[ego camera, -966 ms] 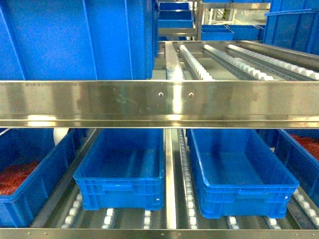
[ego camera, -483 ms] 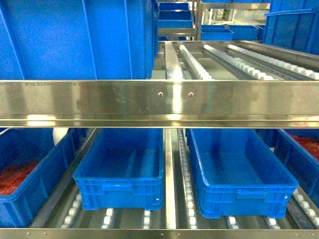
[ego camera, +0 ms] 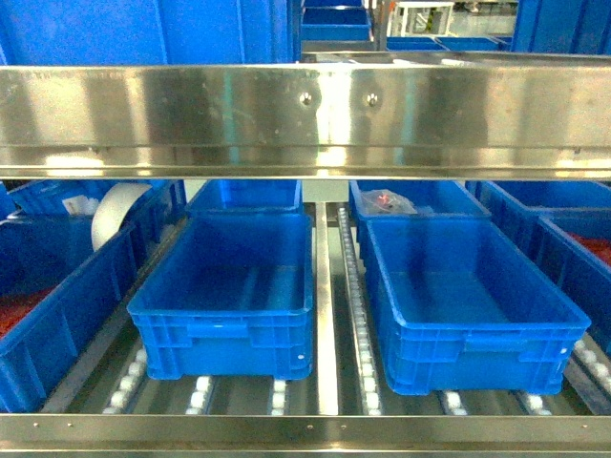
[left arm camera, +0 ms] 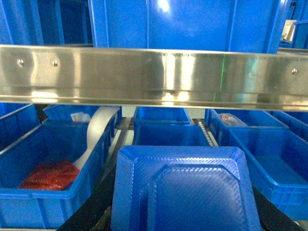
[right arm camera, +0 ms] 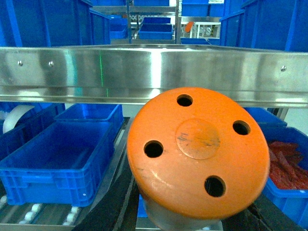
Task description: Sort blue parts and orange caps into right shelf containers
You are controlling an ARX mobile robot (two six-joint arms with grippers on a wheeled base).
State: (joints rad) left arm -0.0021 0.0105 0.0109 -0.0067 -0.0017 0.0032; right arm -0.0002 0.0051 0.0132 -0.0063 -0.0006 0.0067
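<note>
Nearest the robot: each wrist view is filled by a carried piece, held up short of the steel shelf rail (ego camera: 305,119), I'd judge so it can pass under the rail and into a crate.
Left gripper: its fingertips stay out of view; the dark jaws show only at the bottom corners, closed against a blue part (left arm camera: 185,190) that sits level between them.
Right gripper: likewise hidden but for dark jaw edges, clamped on an orange cap (right arm camera: 198,144), flat four-holed top facing the camera.
Below the rail, front row: two empty blue crates side by side on the rollers, the left crate (ego camera: 224,329) and the right crate (ego camera: 468,348), open tops up, ready as drop targets.
Left of these under the rail: a crate of red pieces (left arm camera: 50,175) with a white roll (ego camera: 119,215) behind.
Behind the front row: smaller blue bins (ego camera: 420,198), one holding a bagged item.
Far beyond the rail: more blue crates stacked on further shelving.
</note>
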